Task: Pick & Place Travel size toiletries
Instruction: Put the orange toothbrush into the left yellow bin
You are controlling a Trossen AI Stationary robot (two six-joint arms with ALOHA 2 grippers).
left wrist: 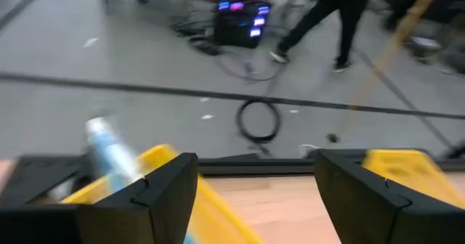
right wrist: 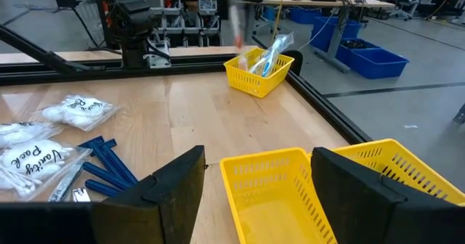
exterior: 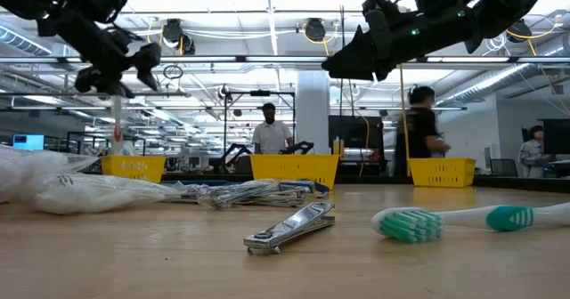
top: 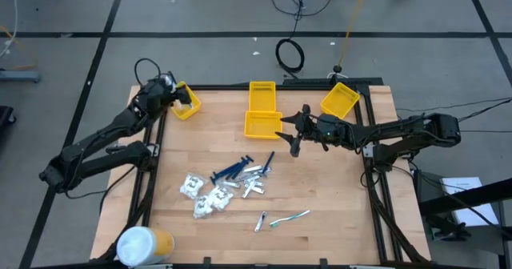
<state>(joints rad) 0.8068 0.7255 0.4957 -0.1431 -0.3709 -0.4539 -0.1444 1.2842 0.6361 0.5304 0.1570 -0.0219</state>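
Altogether, 4 yellow bins (top: 262,110), 1 toothbrush (top: 290,218) on the table (top: 336,213)

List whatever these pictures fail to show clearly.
- Left bin contents: in the high view the left claw covers them; in the left wrist view they are blurred.
- Thin item under that claw: in the low view it is too blurred to tell whether it is held or falling.
- Front middle bin inside: in the low view its own wall hides it.
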